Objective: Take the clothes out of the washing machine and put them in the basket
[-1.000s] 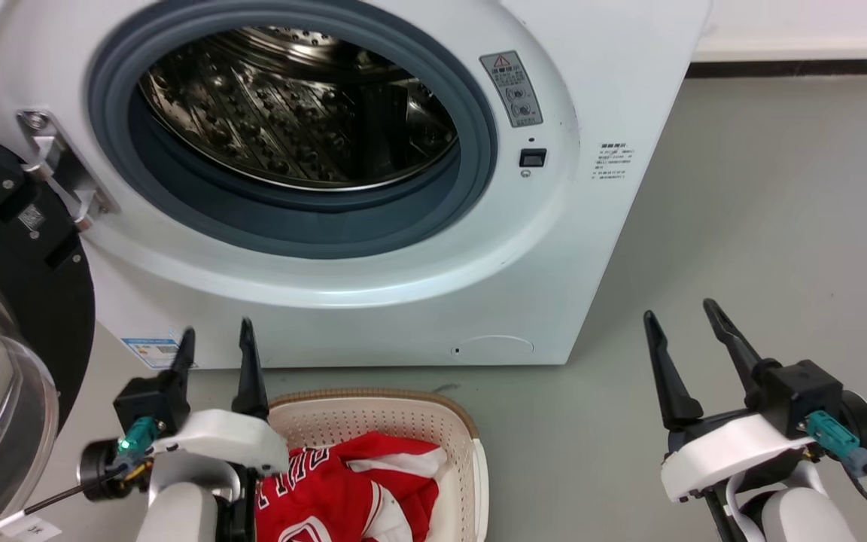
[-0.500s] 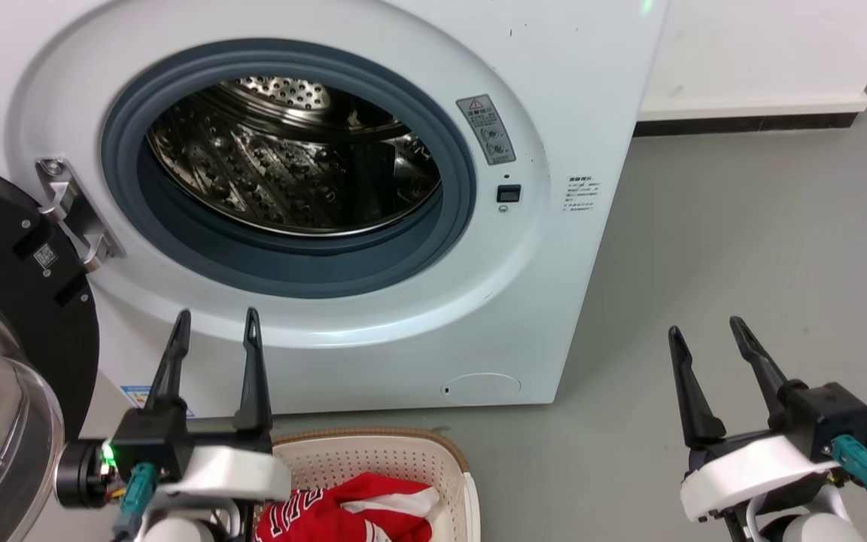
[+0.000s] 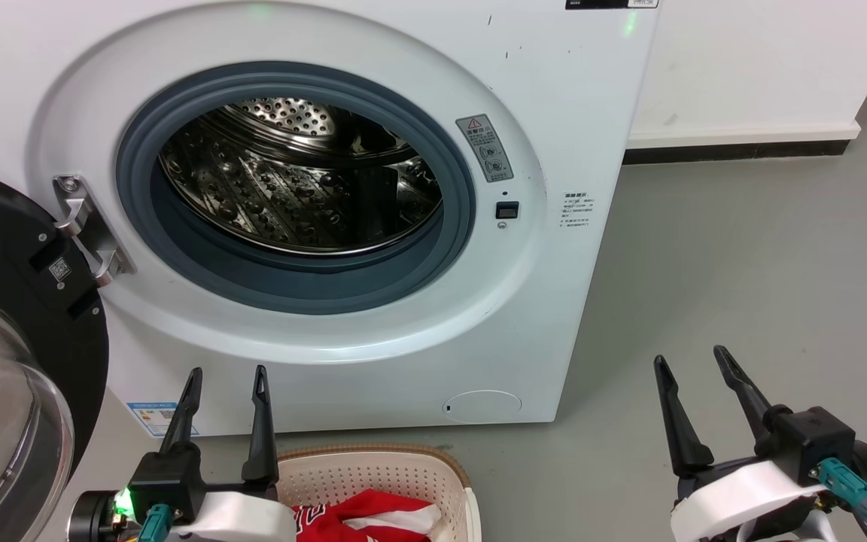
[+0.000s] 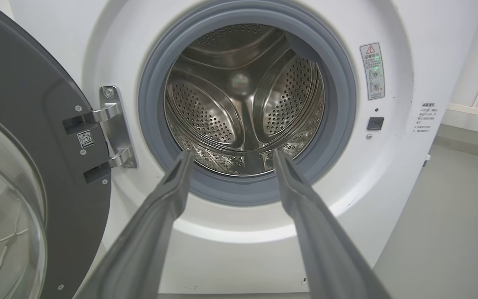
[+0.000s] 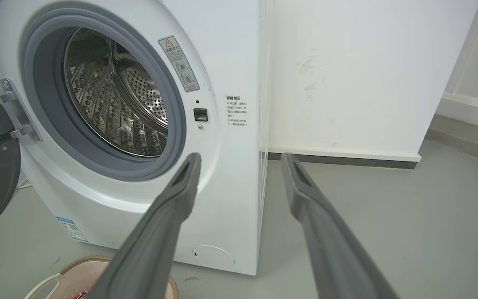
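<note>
The white washing machine [image 3: 569, 113] stands with its porthole open, and its steel drum [image 3: 298, 181] holds no clothes that I can see. The same drum [image 4: 243, 104] looks bare in the left wrist view. Red clothes [image 3: 373, 516] with white stripes lie in the cream basket [image 3: 373, 470] on the floor below the machine. My left gripper [image 3: 226, 376] is open, just left of the basket, holding nothing. My right gripper [image 3: 693, 361] is open over the bare floor at the right, holding nothing. The basket rim [image 5: 85, 265] shows low in the right wrist view.
The black-framed glass door [image 3: 4, 361] hangs wide open at the left, close to my left arm. Grey floor [image 3: 742, 286] stretches to the right of the machine. A white wall with a dark skirting [image 3: 734, 147] runs behind it.
The head camera has pulled back and tilted up, so the machine sits lower and smaller in view. Both grippers stay open and show lower in the picture. The clothes remain in the basket.
</note>
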`<state>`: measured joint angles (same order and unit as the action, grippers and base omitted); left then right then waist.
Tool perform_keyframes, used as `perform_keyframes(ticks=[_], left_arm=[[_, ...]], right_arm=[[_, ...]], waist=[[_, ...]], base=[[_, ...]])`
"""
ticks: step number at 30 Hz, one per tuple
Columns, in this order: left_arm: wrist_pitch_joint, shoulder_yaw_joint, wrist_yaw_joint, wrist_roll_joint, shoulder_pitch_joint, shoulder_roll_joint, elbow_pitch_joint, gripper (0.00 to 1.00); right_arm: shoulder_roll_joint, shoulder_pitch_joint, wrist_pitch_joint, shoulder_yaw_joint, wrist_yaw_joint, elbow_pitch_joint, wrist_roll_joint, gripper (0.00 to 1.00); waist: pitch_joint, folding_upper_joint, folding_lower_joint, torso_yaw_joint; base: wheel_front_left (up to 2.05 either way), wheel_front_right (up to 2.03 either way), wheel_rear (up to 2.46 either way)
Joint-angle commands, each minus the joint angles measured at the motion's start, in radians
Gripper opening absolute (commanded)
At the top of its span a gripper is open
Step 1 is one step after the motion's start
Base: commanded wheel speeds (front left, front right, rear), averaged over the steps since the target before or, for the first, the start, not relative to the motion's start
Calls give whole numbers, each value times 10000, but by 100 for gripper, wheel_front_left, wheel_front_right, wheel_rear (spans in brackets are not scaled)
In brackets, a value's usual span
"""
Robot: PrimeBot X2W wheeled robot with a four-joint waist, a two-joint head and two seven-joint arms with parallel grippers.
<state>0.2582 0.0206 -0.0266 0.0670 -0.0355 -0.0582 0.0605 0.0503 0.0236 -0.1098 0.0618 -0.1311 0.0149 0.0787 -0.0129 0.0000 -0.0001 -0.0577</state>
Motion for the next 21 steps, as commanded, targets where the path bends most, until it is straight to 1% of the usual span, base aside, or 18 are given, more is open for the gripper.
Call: perform_keyframes(ticks=[1, 13, 14, 18, 19, 21], left_arm=[[-14, -1, -25, 65, -78, -51, 50, 100], [-80, 71, -98, 142, -105, -125, 152, 100], [-86, 61, -88, 84, -20, -88, 140, 0], [-157, 16, -71, 208, -65, -28, 477, 0], [-370, -105, 0, 845, 63, -24, 603, 0], [-476, -146, 45, 1273, 107, -21, 640, 0]], right_arm=[[-2, 68, 18, 20, 7, -52, 20, 100], [-2, 102, 47, 34, 7, 3, 79, 100], [0, 23, 42, 36, 0, 2, 46, 0], [-2, 142, 39, 65, 0, 247, 179, 0], [34, 123, 76, 42, 0, 273, 885, 0], [72, 71, 115, 22, 0, 338, 1351, 0]], waist=[[-8, 0, 1, -2], [5, 0, 1, -24], [5, 0, 1, -24], [7, 0, 1, -22], [11, 0, 1, -5], [13, 0, 1, 4]], base=[[0, 0, 0], [0, 0, 0], [0, 0, 0], [0, 0, 0], [0, 0, 0], [0, 0, 0]])
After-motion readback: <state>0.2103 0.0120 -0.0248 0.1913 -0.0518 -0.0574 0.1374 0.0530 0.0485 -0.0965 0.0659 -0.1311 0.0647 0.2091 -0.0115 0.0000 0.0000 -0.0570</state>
